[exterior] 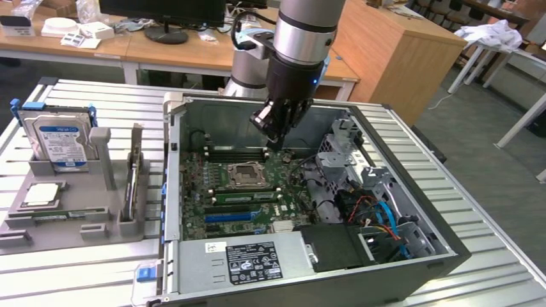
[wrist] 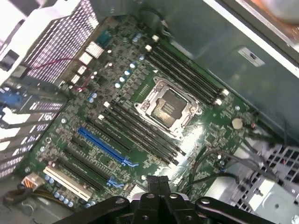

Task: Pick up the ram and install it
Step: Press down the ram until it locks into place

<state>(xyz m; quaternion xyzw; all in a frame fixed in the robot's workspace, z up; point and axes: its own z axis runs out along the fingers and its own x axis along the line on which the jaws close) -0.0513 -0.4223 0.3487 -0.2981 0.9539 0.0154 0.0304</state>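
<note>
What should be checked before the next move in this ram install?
1. Hand shut: ok, fingers closed.
2. Ram in the hand: not ok, no green stick seen between the fingers.
3. Hand placed over the work: ok, it hangs inside the open case above the motherboard.
4. Free memory slots: ok, the black slots beside the processor socket look empty in the wrist view.
5. Ram located: cannot tell; a green strip beside the socket in the exterior view may be a stick.
</note>
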